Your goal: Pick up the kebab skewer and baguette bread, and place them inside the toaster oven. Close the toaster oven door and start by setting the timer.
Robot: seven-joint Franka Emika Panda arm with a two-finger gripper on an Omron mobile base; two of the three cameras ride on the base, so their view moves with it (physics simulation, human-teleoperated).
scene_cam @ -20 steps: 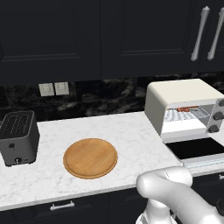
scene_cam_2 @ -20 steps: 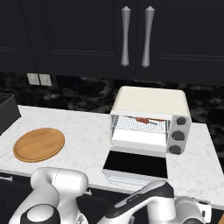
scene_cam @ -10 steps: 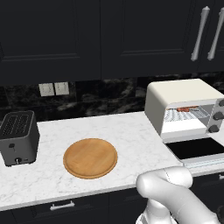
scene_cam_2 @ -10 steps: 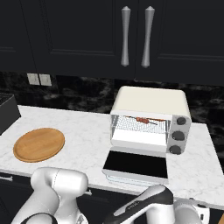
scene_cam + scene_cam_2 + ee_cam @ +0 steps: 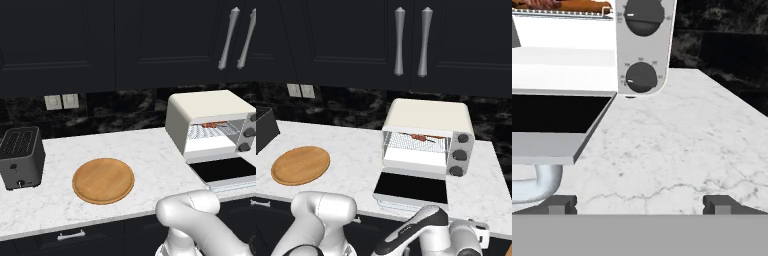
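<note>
Food is already on the wire rack, so the thing to handle next is the toaster oven door (image 5: 223, 170). In the left base view it lies folded flat out from the toaster oven (image 5: 210, 122), which stands at the right end of the counter (image 5: 145, 155), the dark glass reaching toward the front edge. A wooden board (image 5: 103, 180) and a slot toaster (image 5: 20, 157) sit well apart to the left.

From the right base view, the kebab skewer (image 5: 418, 137) rests across the rack inside the cavity; the baguette bread is too small to make out here. The door (image 5: 411, 189) looks like a stiff, hinged panel, probably light, its glass smooth and likely slippery. My judgement is that the white bar handle at its front edge is the place to catch it and lift.

Through the hand view, the gripper (image 5: 640, 204) sits low at the counter's front edge with its fingertips (image 5: 561, 204) wide apart and holding nothing. The door's corner (image 5: 557, 145) and the curved handle (image 5: 539, 182) lie just ahead and left of the left fingertip, not touching. The baguette bread (image 5: 579, 6) shows orange at the rack's right end. Two dark knobs (image 5: 641, 77) stand farther ahead.
</note>
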